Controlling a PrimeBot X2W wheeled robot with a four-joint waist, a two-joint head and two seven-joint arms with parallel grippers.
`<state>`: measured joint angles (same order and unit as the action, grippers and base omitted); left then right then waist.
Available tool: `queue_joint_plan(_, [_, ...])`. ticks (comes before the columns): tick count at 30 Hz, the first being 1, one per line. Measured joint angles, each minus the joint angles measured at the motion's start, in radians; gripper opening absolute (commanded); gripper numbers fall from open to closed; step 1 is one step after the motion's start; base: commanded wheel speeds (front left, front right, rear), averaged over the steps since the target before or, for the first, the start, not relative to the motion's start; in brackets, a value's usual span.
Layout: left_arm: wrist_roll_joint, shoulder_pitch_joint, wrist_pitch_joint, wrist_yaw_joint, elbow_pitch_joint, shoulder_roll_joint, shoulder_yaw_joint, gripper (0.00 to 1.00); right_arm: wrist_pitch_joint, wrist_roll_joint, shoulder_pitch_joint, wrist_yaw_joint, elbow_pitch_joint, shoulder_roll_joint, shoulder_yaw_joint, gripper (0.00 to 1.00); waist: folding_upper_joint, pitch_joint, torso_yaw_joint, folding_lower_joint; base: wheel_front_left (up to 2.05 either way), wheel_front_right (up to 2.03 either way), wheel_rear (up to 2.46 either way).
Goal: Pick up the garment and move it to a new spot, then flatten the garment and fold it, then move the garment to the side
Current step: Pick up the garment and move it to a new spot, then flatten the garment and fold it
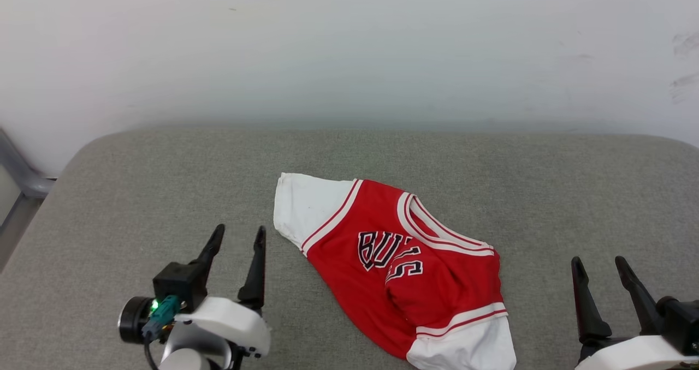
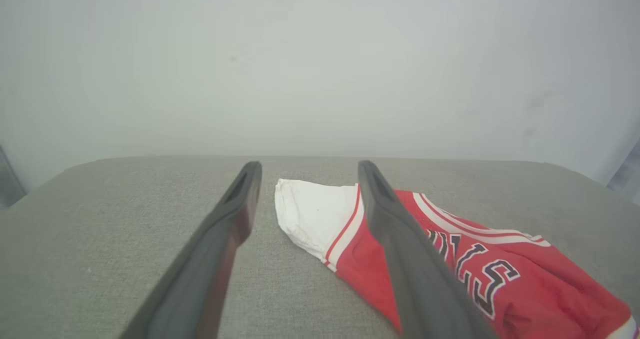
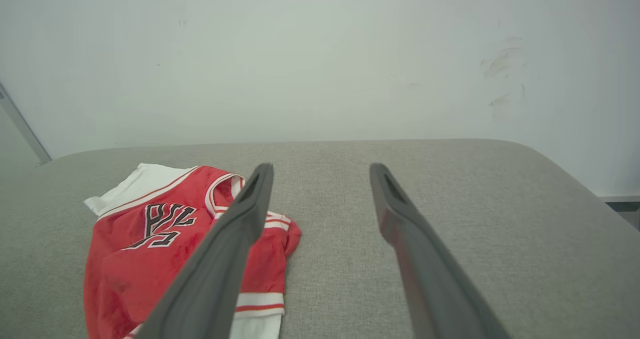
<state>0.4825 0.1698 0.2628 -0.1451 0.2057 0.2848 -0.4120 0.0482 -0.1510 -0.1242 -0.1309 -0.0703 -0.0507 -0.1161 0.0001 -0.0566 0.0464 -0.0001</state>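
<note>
The garment is a red jersey T-shirt with white sleeves and black-and-white lettering, lying crumpled on the grey padded surface slightly right of centre. One white sleeve points up-left, the other lies at the lower edge of the head view. My left gripper stands open to the left of the garment, apart from it, with nothing between its fingers. My right gripper is open at the lower right, clear of the cloth. The left wrist view shows the garment beyond the open left gripper. In the right wrist view the garment lies left of the open right gripper.
A white wall rises behind the grey surface's far edge. The surface has rounded corners; a grey frame piece shows beyond its left corner. Bare grey cloth surrounds the garment on all sides.
</note>
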Motion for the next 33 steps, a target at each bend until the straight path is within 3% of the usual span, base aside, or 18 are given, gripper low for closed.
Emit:
queue_joint_plan(13, [0.003, -0.08, 0.0, -0.004, -0.028, 0.029, 0.033, 1.0, 0.011, -0.009, -0.009, 0.0, 0.026, 0.0, 0.007, 1.0, 0.0, -0.017, -0.01, 0.0001, 0.0, 0.0, 0.0])
queue_joint_plan(18, [0.006, -0.08, 0.0, -0.004, -0.032, 0.026, 0.031, 1.0, -0.04, -0.029, -0.014, 0.0, 0.051, 0.0, -0.02, 1.0, 0.0, -0.014, -0.006, 0.0001, 0.0, 0.0, 0.0])
queue_joint_plan(24, [0.006, -0.08, 0.0, 0.004, -0.045, 0.01, 0.035, 1.0, -0.278, -0.019, -0.034, 0.0, 0.111, 0.0, -0.045, 1.0, 0.0, 0.002, 0.021, 0.0001, 0.0, 0.0, 0.0])
queue_joint_plan(29, [-0.005, -0.078, 0.0, 0.024, -0.054, -0.01, 0.036, 1.0, -0.503, -0.018, -0.047, 0.0, 0.105, -0.003, 0.014, 1.0, 0.0, 0.026, 0.058, 0.0, 0.0, 0.0, 0.0])
queue_joint_plan(33, [-0.022, -0.067, 0.0, 0.045, -0.053, -0.021, 0.039, 1.0, -0.624, -0.042, -0.046, 0.0, 0.094, -0.029, 0.066, 1.0, 0.0, 0.058, 0.085, 0.0, 0.0, 0.0, 0.0])
